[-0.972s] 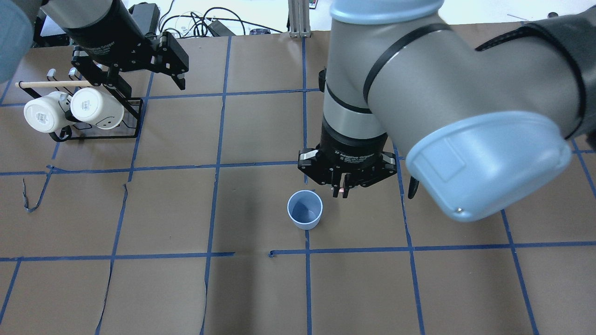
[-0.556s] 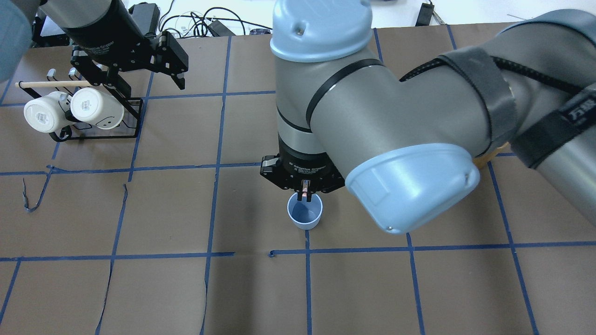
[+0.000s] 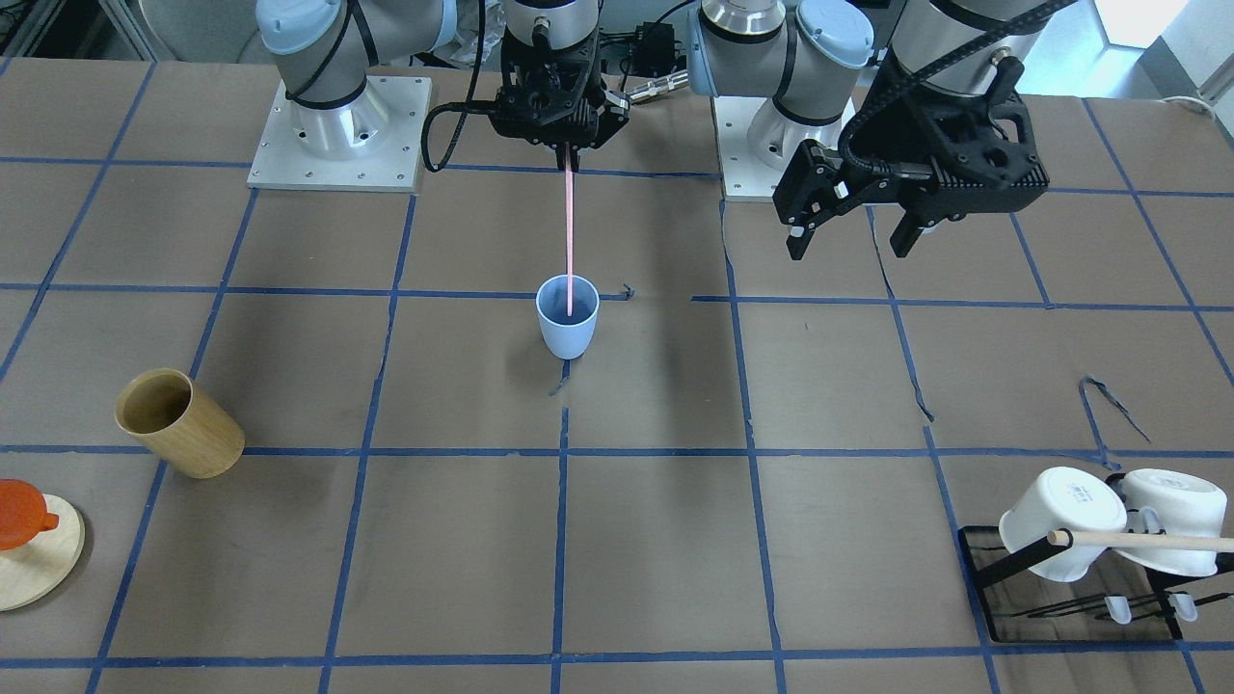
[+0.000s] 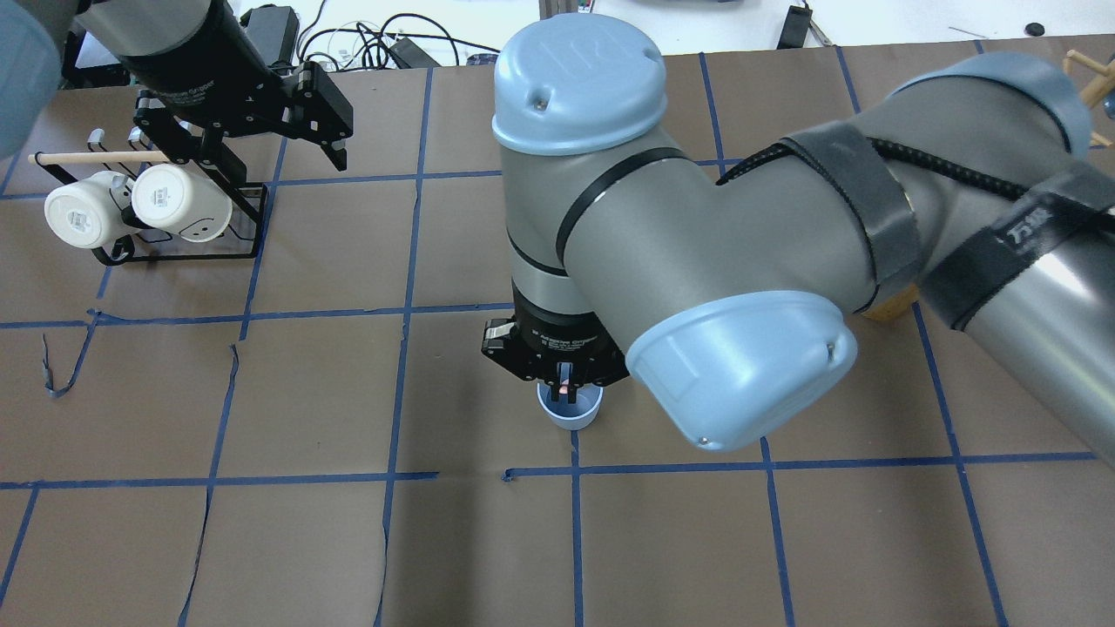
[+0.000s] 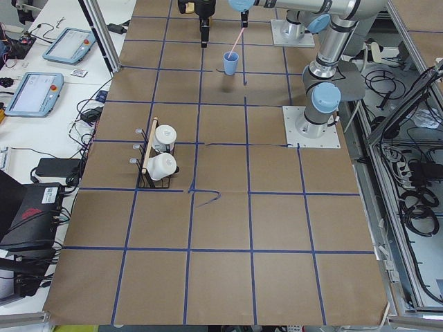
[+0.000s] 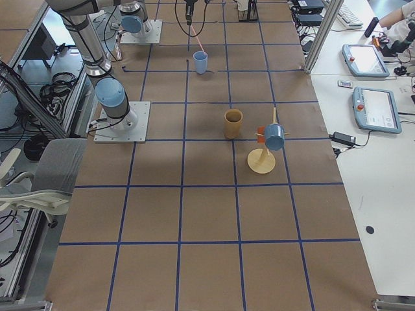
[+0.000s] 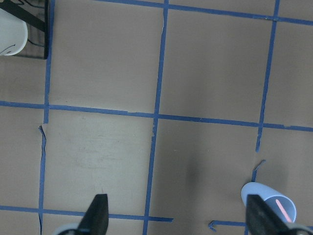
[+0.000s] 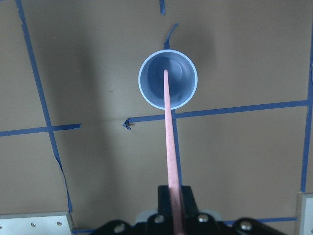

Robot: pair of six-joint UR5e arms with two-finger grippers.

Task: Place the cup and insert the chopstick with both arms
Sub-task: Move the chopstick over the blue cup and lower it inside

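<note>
Cup: the cup (image 3: 567, 330) stands upright, mouth up, around the middle of the desk (image 3: 656, 540), just beside a crossing of the blue tape lines (image 3: 562, 501).
Chopstick: the pink chopstick (image 3: 569, 236) hangs upright with its lower tip within the cup's mouth. Whether it touches the bottom cannot be told.
Right gripper: the right gripper (image 3: 569, 162) is straight above the cup, pinched tight on the chopstick's upper end.
Left gripper: the left gripper (image 3: 850, 246) hovers toward the desk's end on the robot's left, its fingers spread wide over bare desk, well apart from the cup.
Rack: a black rack (image 3: 1012, 560) sits by the operators' edge, near the left end. It holds two white mugs (image 3: 1060, 520) upside down, with a wooden rod (image 3: 1147, 541) across them.
Tumbler: a wooden tumbler (image 3: 183, 424) stands toward the right end, well apart from the cup.
Stand: a wooden stand (image 6: 262, 162) is just beside the tumbler, on the side toward the right end. It carries a blue mug (image 6: 274, 137).
</note>
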